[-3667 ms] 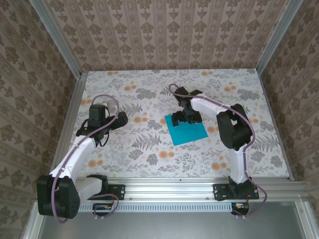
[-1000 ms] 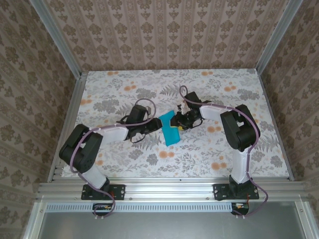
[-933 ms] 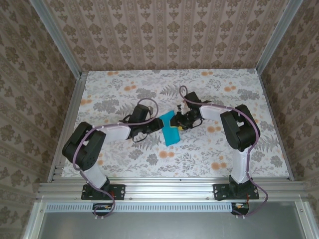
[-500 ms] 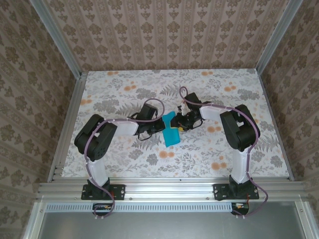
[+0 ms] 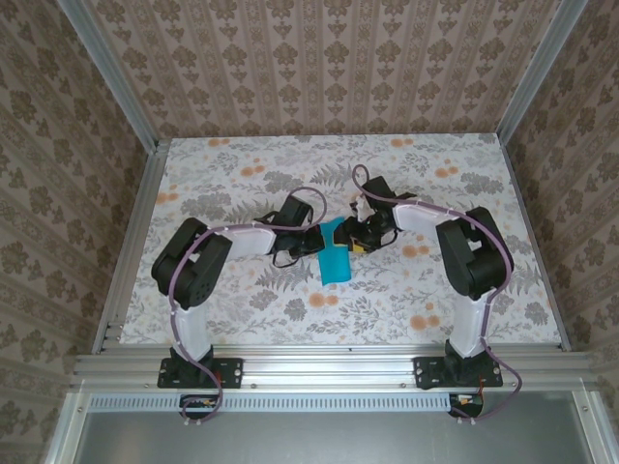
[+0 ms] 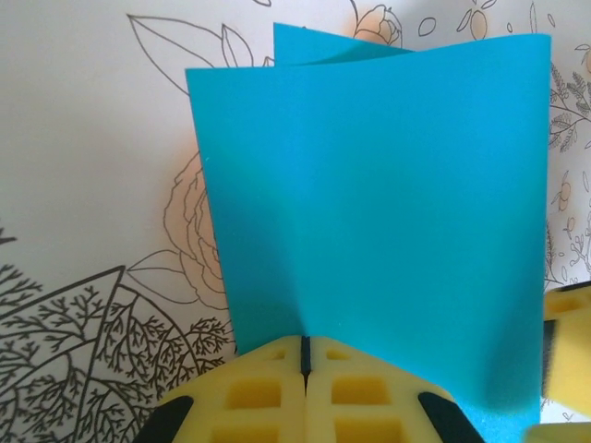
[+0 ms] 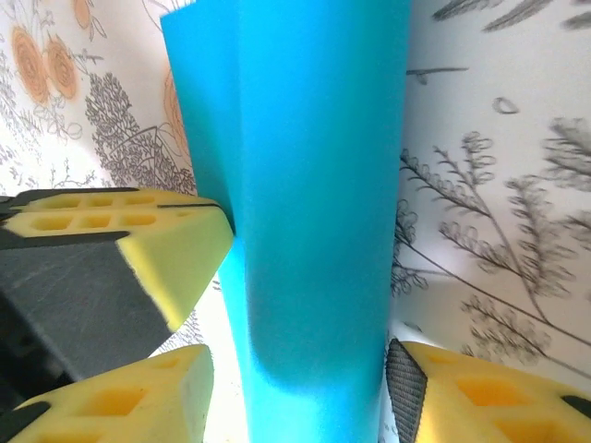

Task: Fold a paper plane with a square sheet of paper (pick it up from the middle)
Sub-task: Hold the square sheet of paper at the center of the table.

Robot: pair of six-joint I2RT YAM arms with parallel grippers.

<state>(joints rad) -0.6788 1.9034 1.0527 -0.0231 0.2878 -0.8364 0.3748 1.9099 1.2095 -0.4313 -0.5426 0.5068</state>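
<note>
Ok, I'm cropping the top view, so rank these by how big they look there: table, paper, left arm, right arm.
1. Table
2. Left arm and right arm: about alike, so not ranked
3. Paper, folded narrow

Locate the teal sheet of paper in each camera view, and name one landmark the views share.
Top external: the sheet of paper lies near the middle of the floral table.
Left wrist: the sheet covers the centre and right.
Right wrist: the sheet runs down the centre.
Shared landmark: the floral table beside it.
</note>
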